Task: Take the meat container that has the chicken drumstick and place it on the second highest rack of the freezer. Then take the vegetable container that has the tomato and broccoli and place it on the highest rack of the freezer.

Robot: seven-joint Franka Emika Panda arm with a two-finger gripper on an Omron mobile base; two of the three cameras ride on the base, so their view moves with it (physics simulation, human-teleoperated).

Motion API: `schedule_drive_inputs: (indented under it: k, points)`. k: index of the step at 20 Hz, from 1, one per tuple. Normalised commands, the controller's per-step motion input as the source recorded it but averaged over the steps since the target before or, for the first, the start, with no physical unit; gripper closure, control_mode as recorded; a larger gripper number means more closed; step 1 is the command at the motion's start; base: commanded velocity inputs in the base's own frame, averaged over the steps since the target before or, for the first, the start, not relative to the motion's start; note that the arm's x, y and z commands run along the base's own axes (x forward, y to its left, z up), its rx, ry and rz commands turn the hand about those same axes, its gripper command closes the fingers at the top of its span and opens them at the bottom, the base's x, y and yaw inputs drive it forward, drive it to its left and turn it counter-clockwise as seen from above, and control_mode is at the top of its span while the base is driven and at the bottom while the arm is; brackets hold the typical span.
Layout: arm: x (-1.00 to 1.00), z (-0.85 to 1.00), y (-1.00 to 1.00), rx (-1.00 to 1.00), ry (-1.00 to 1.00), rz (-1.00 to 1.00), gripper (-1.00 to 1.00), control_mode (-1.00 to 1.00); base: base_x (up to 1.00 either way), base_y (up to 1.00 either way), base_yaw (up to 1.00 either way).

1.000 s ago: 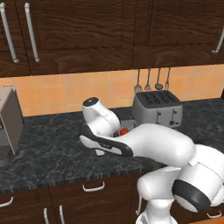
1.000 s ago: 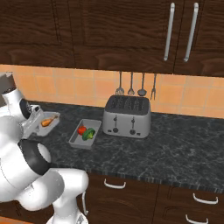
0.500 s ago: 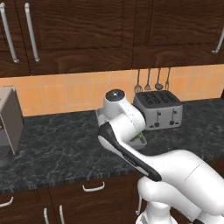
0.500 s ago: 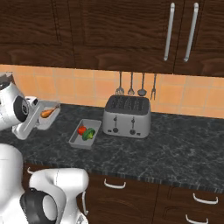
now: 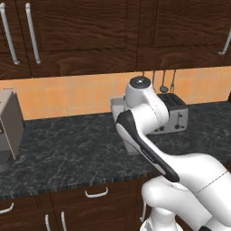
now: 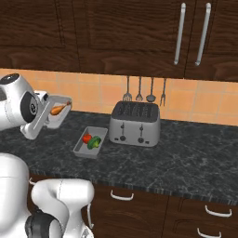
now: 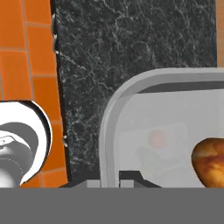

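Note:
My gripper (image 6: pixel 46 116) is shut on the near rim of the grey meat container (image 6: pixel 59 116), which hangs tilted above the counter's left part. The orange-brown chicken drumstick (image 6: pixel 59 109) lies inside it. In the hand view the fingertips (image 7: pixel 131 176) clamp the container's rim (image 7: pixel 107 127), with the drumstick (image 7: pixel 211 162) at the right. The vegetable container (image 6: pixel 80 149) rests on the counter left of the toaster and holds the tomato (image 6: pixel 86 138) and the broccoli (image 6: pixel 95 142). The freezer is out of view.
A silver toaster (image 6: pixel 135 123) stands at the back of the black stone counter (image 6: pixel 186 158), with utensils (image 6: pixel 145 90) hanging on the orange backsplash above. A grey coffee machine (image 5: pixel 10 128) is at the counter's far left. Dark wooden cabinets (image 6: pixel 139 32) hang overhead.
The arm has swung upright and lifted the meat container with the drumstick off the counter, up and slightly right. The vegetable container has stayed in place.

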Motion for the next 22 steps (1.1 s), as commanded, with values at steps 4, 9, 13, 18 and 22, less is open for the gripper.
schedule_drive_inputs:
  k: [4, 9, 13, 18, 22]
  points:
    - [-0.25, 0.22, -0.18, 0.02, -0.09, 0.00, 1.00, -1.00, 0.00, 0.00, 0.00]
    - [-0.25, 0.47, -0.46, 0.08, -0.13, 0.00, 1.00, -1.00, 0.00, 0.00, 0.00]
    - [-0.35, 0.49, -0.45, 0.12, -0.07, 0.00, 1.00, -1.00, 0.00, 0.00, 0.00]
    - [-0.35, 0.21, -0.03, 0.04, 0.00, 0.00, 1.00, -1.00, 0.00, 0.00, 0.00]
    - [-0.02, 0.00, 0.00, 0.00, 0.03, 0.00, 1.00, 1.00, -0.14, 0.02, 0.00]
